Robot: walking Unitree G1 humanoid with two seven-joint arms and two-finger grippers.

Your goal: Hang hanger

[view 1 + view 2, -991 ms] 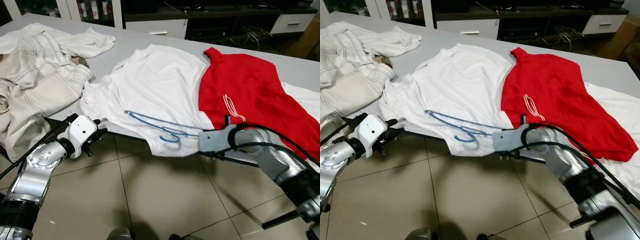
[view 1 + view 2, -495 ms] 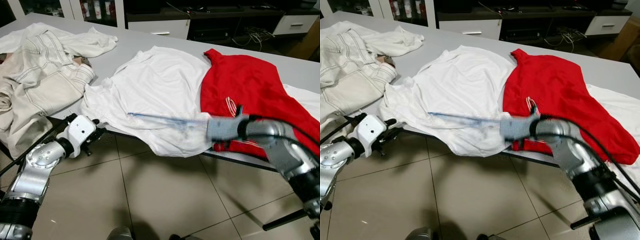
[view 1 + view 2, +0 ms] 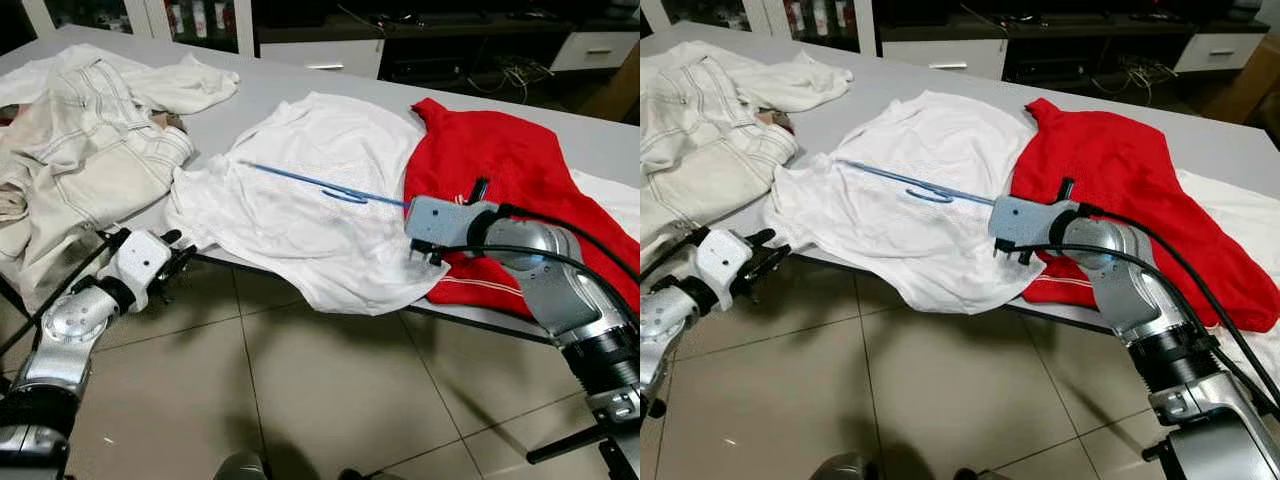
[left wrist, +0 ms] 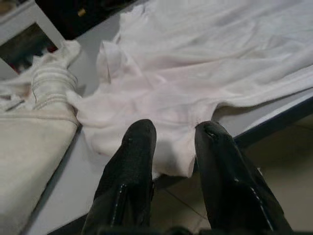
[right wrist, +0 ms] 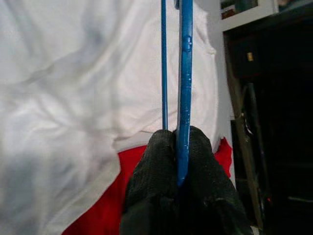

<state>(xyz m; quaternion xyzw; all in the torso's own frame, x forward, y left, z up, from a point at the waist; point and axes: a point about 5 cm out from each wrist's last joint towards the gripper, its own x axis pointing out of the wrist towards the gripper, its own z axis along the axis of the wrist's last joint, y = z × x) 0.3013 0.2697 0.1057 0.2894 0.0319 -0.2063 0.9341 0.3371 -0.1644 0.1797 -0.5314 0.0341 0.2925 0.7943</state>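
Thin blue wire hanger (image 3: 320, 185), pinched edge-on

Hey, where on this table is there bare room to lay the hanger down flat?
Bare table runs along the far edge, behind the white shirt and red shirt; a smaller patch lies between the beige trousers and the white shirt. The near edge is crowded with clothes.

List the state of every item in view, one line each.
Thin blue wire hanger: gripped at one end, held over the white shirt.
Right claw: shut on the hanger.
Left claw: open, at the table edge.
White T-shirt: spread flat, hem overhanging the edge.
Red T-shirt: spread flat.
Cream trousers: crumpled.
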